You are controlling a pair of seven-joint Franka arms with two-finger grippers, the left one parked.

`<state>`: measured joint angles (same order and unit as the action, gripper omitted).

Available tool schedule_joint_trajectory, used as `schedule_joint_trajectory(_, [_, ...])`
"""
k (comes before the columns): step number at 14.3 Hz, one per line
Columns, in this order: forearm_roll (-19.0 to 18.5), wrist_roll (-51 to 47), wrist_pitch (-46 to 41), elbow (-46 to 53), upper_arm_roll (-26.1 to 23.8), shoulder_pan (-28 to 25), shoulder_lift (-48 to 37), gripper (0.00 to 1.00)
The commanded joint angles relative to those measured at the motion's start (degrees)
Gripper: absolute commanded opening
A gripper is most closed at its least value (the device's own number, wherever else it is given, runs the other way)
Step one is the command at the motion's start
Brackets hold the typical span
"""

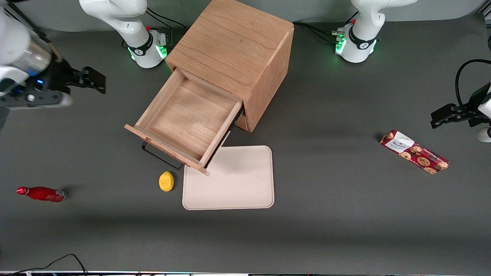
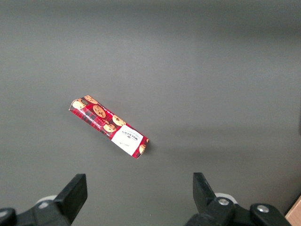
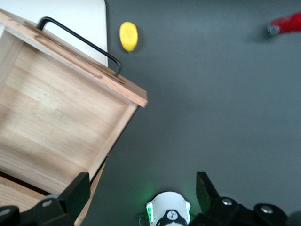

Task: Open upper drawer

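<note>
The wooden cabinet point(image 1: 238, 50) stands at the middle back of the table. Its upper drawer point(image 1: 184, 119) is pulled far out, an empty light-oak tray with a thin black bar handle point(image 1: 161, 158) on its front. The drawer point(image 3: 56, 117) and handle point(image 3: 80, 40) also show in the right wrist view. The lower drawer is hidden under it. My right gripper point(image 1: 94, 79) is open and empty, raised well off the table toward the working arm's end, apart from the drawer; its fingers point(image 3: 77, 190) stand wide apart.
A beige tray point(image 1: 234, 184) lies under the drawer's front corner. A lemon point(image 1: 166, 181) lies beside the tray. A red bottle point(image 1: 40, 194) lies toward the working arm's end. A biscuit packet point(image 1: 414, 152) lies toward the parked arm's end.
</note>
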<state>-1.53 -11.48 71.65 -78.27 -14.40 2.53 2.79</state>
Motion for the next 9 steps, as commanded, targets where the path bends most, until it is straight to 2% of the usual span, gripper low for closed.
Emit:
schedule_joint_trajectory(1, [3.9,-2.1,3.9,-12.6,3.9,0.1,-11.8,1.0])
schedule_joint_trajectory(4, [4.0,-3.2,6.3,-17.7,4.8,0.2,-16.3,1.0])
schedule_joint_trajectory(9, [3.5,-3.4,5.9,-10.3,6.5,-0.1,-10.3,1.0])
